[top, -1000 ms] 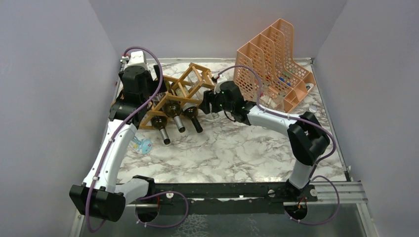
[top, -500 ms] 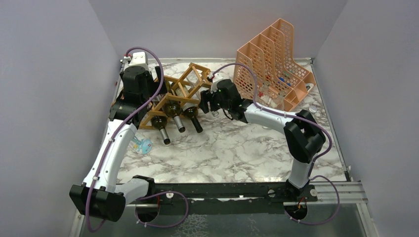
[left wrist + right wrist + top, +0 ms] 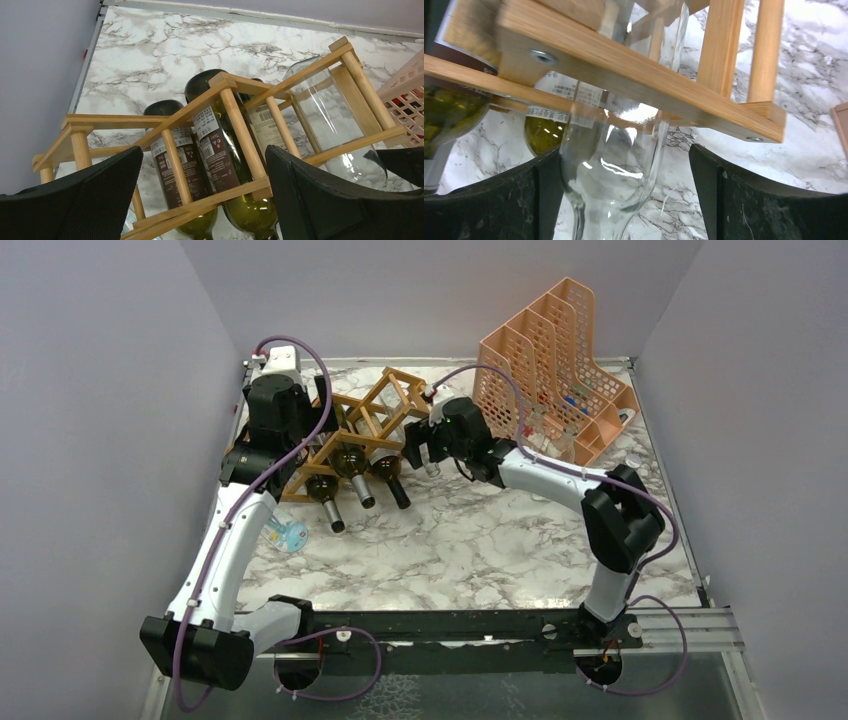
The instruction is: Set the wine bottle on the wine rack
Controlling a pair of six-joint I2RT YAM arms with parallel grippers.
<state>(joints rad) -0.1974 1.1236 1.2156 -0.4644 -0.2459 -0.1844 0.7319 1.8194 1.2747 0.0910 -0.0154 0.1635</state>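
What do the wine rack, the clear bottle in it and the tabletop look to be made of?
The wine rack looks like pale bare wood, grain showing on the sticks. The clear bottle looks like glass: see-through with bright glints. The tabletop has a smooth white-and-grey marble pattern; real stone or printed surface, I cannot tell.

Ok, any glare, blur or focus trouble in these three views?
Top external: even, diffuse light, no hard shadows, wine rack sharp. Left wrist: labels on the dark bottles crisp; the clear bottle nearly vanishes against the marble. Right wrist: bright glare streaks on that clear bottle, warping what lies behind; the close rack beam looks slightly soft.
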